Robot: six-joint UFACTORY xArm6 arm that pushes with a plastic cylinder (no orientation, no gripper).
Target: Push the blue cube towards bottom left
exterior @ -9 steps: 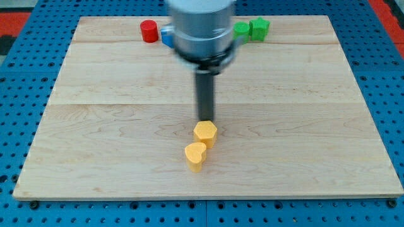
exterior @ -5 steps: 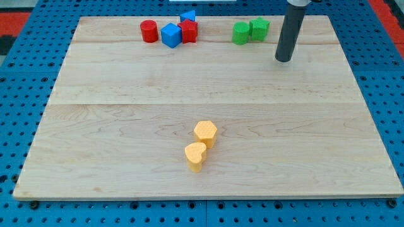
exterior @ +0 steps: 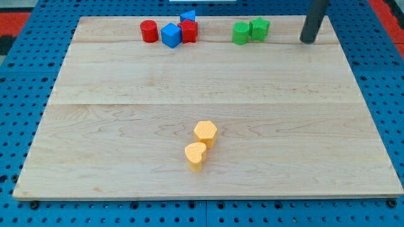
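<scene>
The blue cube (exterior: 170,35) sits near the board's top edge, left of centre. It touches a red star-shaped block (exterior: 189,31) on its right, and a small blue triangular block (exterior: 187,16) lies just behind that. A red cylinder (exterior: 149,31) stands a little to the cube's left. My tip (exterior: 308,41) is at the board's top right, far to the right of the blue cube and touching no block.
A green cylinder (exterior: 240,33) and a green star block (exterior: 259,28) sit together at the top, between the cube group and my tip. A yellow hexagon (exterior: 205,133) and a yellow heart (exterior: 196,155) touch each other low in the board's middle. The wooden board (exterior: 95,139) lies on a blue pegboard.
My rod has moved from beside the yellow hexagon at mid-board up and to the right, to the top right corner area. No block has moved.
</scene>
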